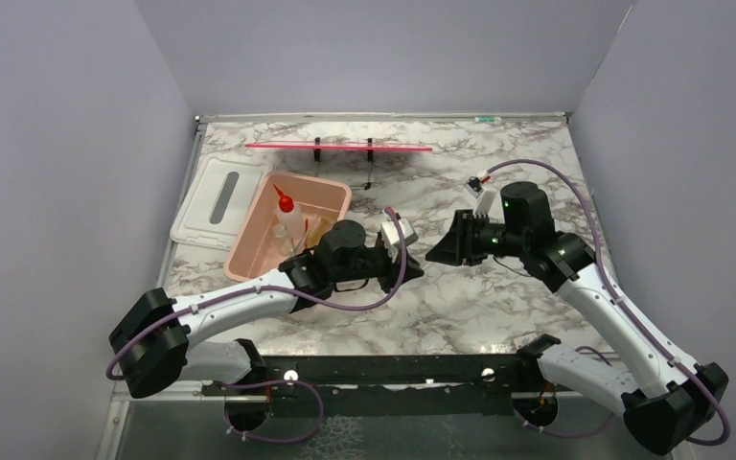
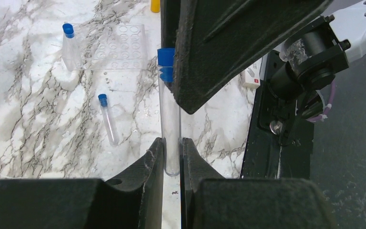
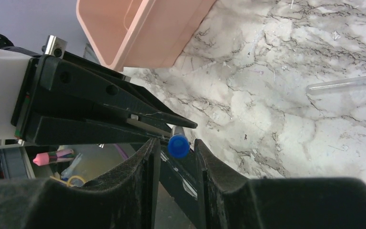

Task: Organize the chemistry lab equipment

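I am holding the left arm [image 1: 240, 302] stretched rightward over the table [image 1: 479, 307], beside the tub [image 1: 297, 225]. The left gripper [image 2: 172, 143] is clamping the base of a clear tube [image 2: 171, 119]. The right arm [image 1: 594, 287] is reaching left to meet it. The right gripper [image 3: 175, 141] is straddling the blue cap [image 3: 178, 146], seemingly without contact. A second tube [image 2: 108, 119] is lying on the marble.

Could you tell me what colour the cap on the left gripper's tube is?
The cap is blue, clearest in the right wrist view.
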`<state>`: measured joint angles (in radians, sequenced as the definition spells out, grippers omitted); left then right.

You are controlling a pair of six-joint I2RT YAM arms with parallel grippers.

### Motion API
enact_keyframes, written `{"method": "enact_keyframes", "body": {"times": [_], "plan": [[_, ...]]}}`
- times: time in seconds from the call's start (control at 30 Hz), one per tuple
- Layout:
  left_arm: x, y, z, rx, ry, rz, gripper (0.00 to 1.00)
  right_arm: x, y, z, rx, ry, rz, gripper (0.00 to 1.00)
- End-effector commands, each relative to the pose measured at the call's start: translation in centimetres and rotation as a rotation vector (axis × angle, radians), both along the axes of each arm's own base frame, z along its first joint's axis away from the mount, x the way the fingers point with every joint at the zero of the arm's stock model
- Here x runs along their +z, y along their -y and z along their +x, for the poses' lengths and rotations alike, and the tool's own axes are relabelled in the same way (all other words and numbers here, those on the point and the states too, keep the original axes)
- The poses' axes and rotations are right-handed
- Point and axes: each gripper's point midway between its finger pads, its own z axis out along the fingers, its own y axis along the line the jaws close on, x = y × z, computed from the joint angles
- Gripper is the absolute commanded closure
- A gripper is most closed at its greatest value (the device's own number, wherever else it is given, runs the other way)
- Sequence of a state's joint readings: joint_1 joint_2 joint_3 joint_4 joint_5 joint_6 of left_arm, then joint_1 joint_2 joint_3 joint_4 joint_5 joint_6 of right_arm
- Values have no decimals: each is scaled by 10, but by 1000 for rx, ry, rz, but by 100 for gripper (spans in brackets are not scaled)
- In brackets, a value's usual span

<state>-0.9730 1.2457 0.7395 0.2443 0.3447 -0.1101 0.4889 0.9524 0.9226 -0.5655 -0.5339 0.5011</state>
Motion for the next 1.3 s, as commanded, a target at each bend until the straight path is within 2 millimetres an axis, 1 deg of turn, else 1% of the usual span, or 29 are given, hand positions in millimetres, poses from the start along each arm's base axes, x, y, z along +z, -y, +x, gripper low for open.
{"method": "enact_keyframes", "body": {"times": [0.0, 0.1, 0.2, 0.27, 0.37, 0.43, 0.47, 0.53, 0.57, 0.6, 0.67, 0.7, 0.73, 0.83, 0.9, 1.0, 1.1, 1.17, 1.27], "plan": [[22, 3, -7, -43, 49, -54, 93, 4, -2, 1, 20, 7, -7, 64], [22, 2, -7, -45, 49, -53, 93, 2, -2, 4, 13, 7, -8, 65], [21, 1, -5, -31, 48, -47, 93, 6, -6, 2, 36, 11, 21, 76], [25, 1, -2, -12, 51, -42, 93, 8, -8, 0, 47, 6, 30, 82], [31, 0, -3, -15, 53, -49, 90, 6, -6, 3, 27, 6, 16, 86], [35, -1, -4, -16, 48, -58, 87, 7, -4, 7, 5, 20, 11, 88], [37, -1, -4, -7, 43, -60, 82, 9, -3, 9, -7, 32, 9, 88], [40, -5, 1, 39, 26, -52, 61, 14, 2, 16, -53, 66, -2, 89], [42, -8, 8, 83, 23, -47, 52, 17, 6, 21, -85, 93, -15, 89], [44, -11, 13, 121, 20, -44, 45, 20, 11, 27, -123, 117, -29, 89], [49, -22, 25, 220, 22, -35, 38, 22, 24, 40, -212, 157, -77, 89], [51, -29, 31, 277, 23, -34, 31, 21, 31, 47, -258, 174, -109, 89], [55, -36, 36, 329, 24, -36, 29, 18, 40, 54, -313, 186, -151, 89], [65, -60, 48, 468, 33, -39, 27, 3, 72, 76, -478, 212, -291, 89], [71, -71, 50, 518, 29, -36, 27, -9, 93, 87, -578, 222, -389, 89], [83, -80, 49, 545, 24, -34, 27, -27, 118, 100, -697, 228, -510, 89], [92, -84, 46, 540, 33, -58, 27, -40, 125, 112, -749, 247, -554, 90], [91, -85, 44, 531, 39, -62, 27, -49, 122, 120, -744, 263, -555, 91], [85, -86, 43, 534, 37, -54, 26, -65, 121, 130, -752, 277, -574, 92]]}}
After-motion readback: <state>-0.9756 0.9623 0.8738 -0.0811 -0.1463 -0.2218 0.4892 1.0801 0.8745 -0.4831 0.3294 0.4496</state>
